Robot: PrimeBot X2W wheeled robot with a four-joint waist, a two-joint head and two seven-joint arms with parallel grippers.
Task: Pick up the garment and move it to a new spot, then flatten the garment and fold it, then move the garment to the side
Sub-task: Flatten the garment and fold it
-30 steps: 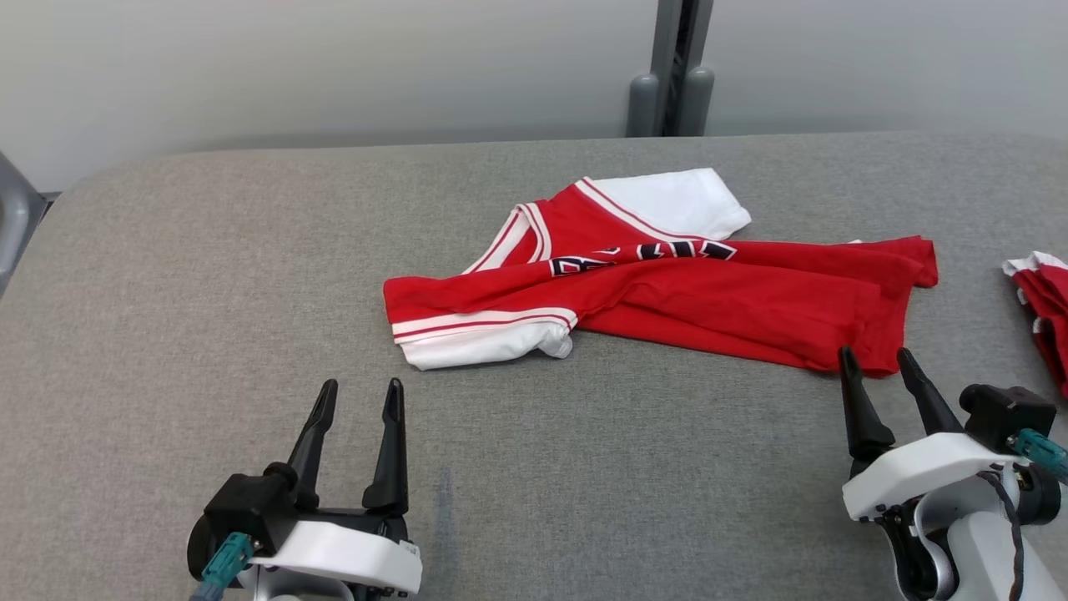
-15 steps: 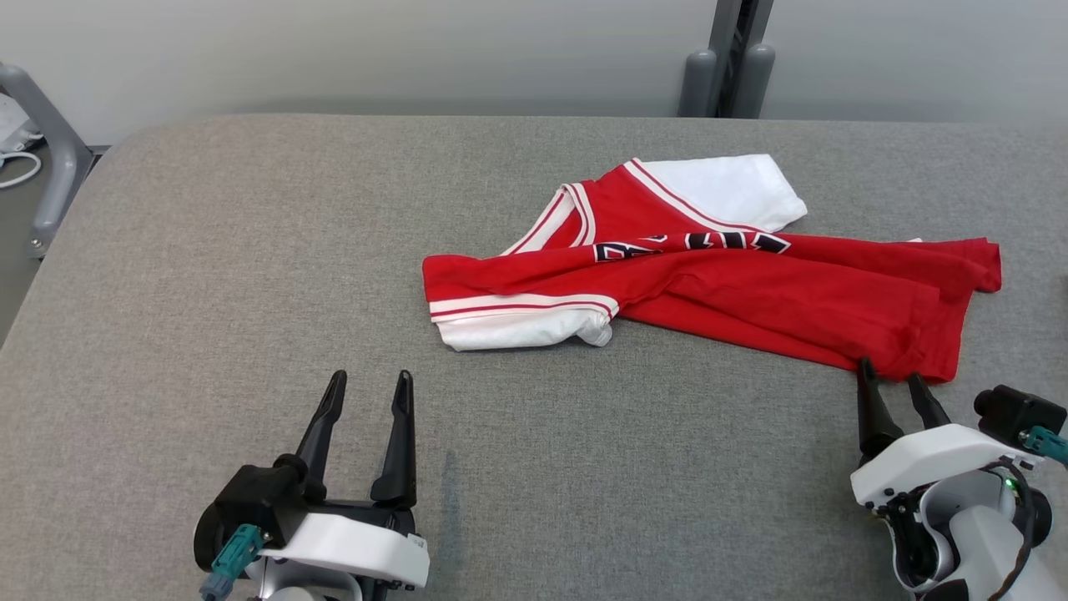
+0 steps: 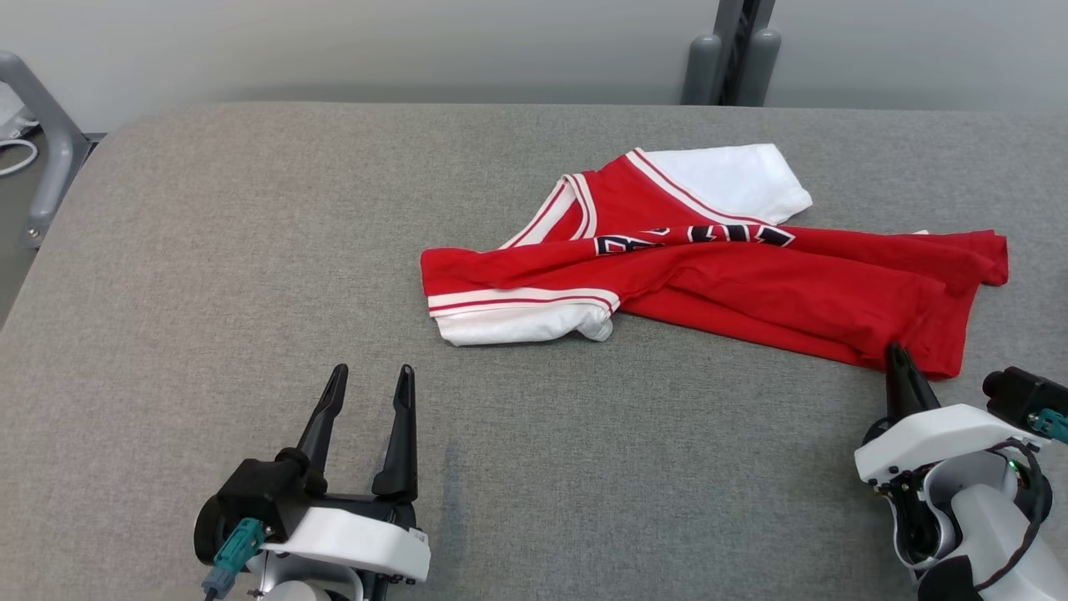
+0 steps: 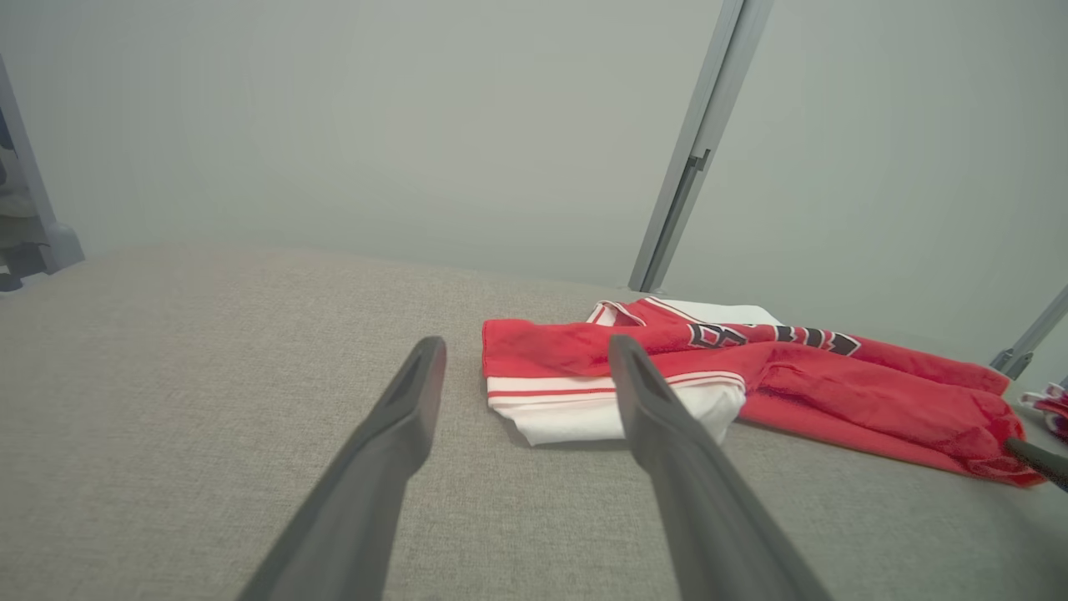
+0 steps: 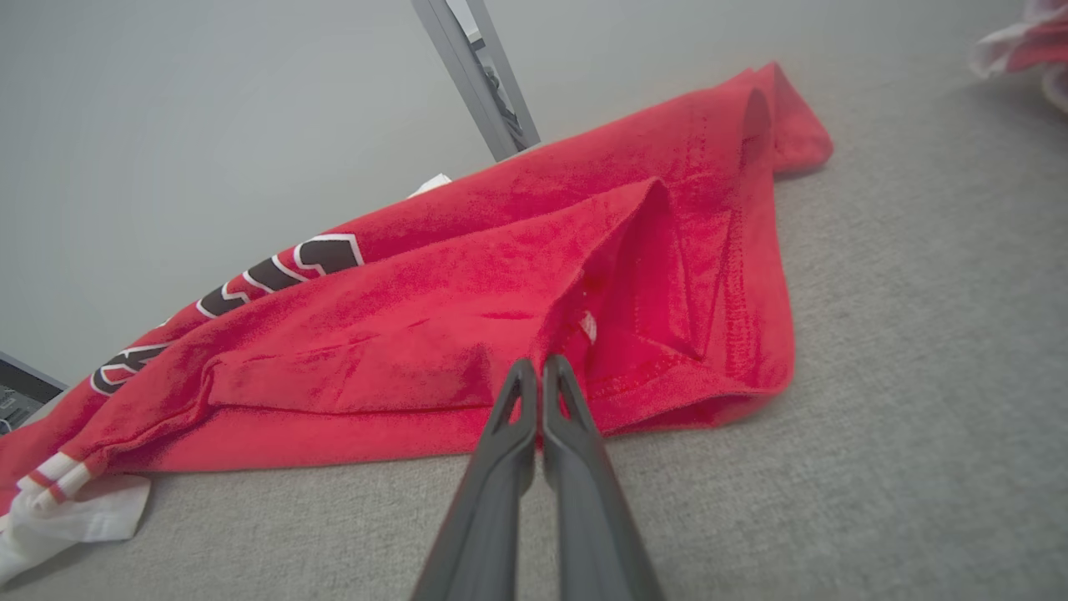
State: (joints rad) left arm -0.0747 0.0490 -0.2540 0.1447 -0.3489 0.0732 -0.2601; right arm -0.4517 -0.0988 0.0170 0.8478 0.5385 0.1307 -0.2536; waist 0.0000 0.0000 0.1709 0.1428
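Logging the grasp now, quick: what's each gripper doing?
Left gripper: open, holding nothing.
Right gripper: shut, apparently pinching the garment at its hem.

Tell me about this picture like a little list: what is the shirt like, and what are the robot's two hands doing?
shirt: red with white sleeves and dark letters, rumpled, lying on the table
table: grey cloth top
left gripper: fingers open, holding nothing, apart from the shirt
right gripper: fingers shut at the shirt's near hem, seemingly pinching it
other cloth: red and white, past the shirt's right end
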